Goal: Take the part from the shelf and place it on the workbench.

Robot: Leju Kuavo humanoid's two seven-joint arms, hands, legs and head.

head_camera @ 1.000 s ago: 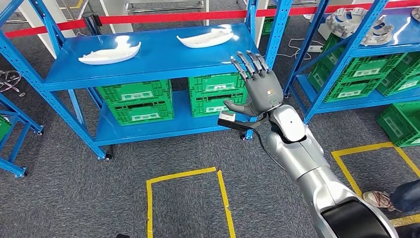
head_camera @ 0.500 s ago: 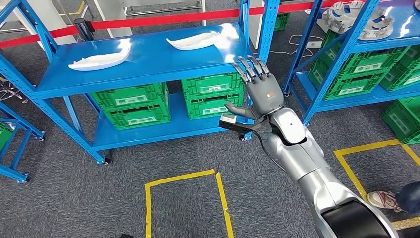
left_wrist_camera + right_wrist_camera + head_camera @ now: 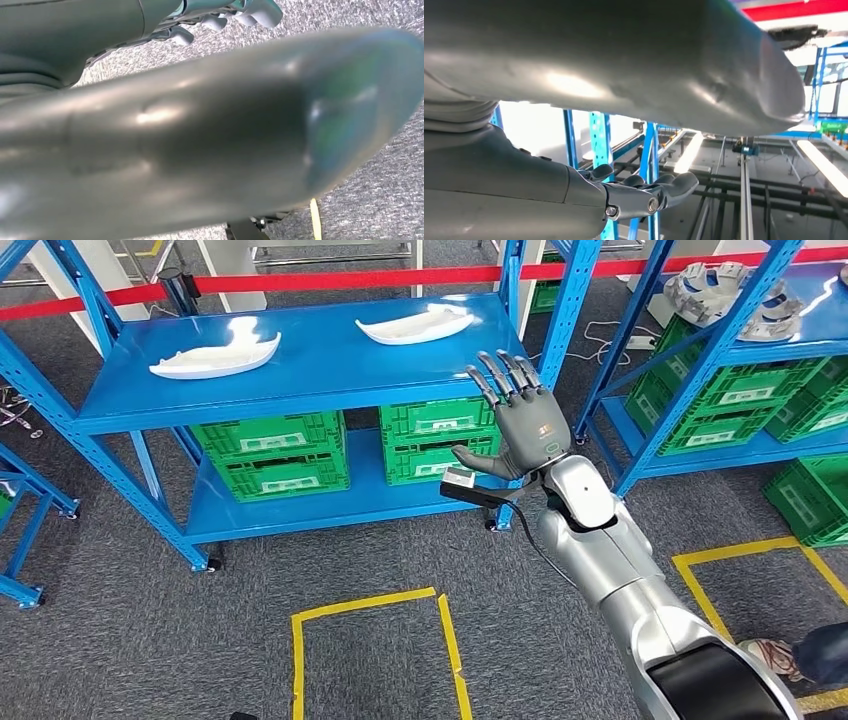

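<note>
Two white parts lie on the blue shelf's top deck [image 3: 330,360], the left part [image 3: 214,357] well apart from and the right part [image 3: 416,323] just beyond the raised right hand [image 3: 525,427], fingers [image 3: 500,375] spread and empty; the left hand's [image 3: 220,20] grip I cannot tell.

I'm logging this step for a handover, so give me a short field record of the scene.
right hand: raised, fingers spread, holding nothing
left hand: seen over grey carpet, grasp unclear
white parts: one at shelf's left, one at right, both untouched
blue shelf: top level holds both parts
green crates: on lower level
</note>
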